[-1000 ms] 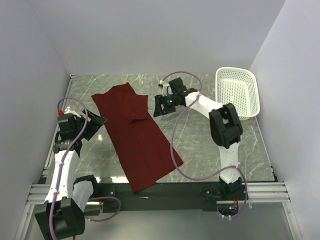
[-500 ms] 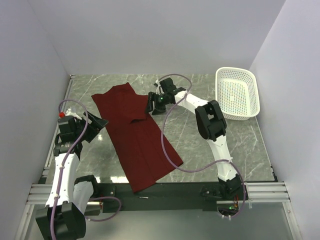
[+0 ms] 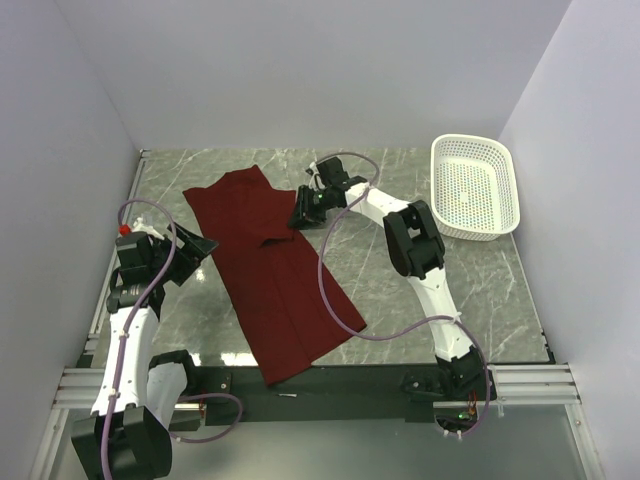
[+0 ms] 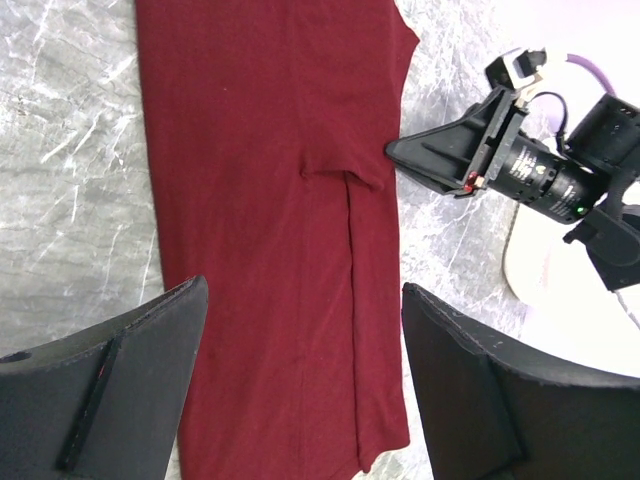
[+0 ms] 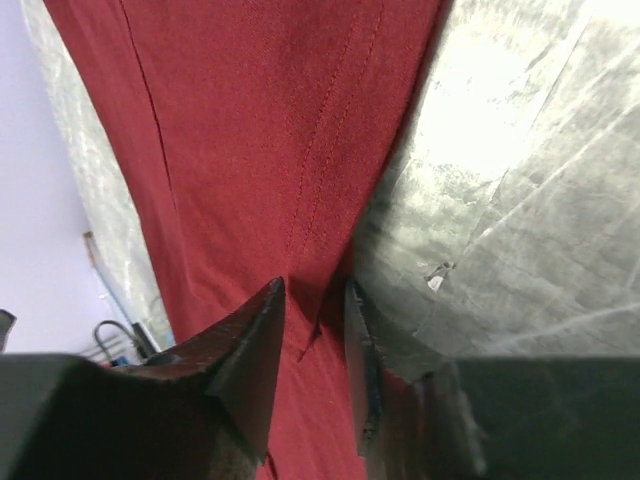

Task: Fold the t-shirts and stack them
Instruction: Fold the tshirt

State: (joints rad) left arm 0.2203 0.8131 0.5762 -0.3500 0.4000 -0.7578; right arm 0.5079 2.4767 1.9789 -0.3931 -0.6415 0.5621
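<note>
Grey marble table point(image 3: 480, 290) carries the maroon t-shirt point(image 3: 270, 270), spread flat from 11 to 6 o'clock. Left gripper point(image 3: 192, 247), at 9 o'clock, hangs wide open, empty. Right gripper point(image 5: 315, 290), near 12 o'clock, pinches the shirt's sleeve-side edge, probably to fold it over

One maroon t-shirt point(image 3: 270, 275), one white basket point(image 3: 476, 186), two arms point(image 3: 125, 338) point(image 3: 416, 242).

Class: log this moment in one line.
right gripper: jaws astride t-shirt edge, grip unclear | left gripper: open, empty | t-shirt: lying flat
</note>
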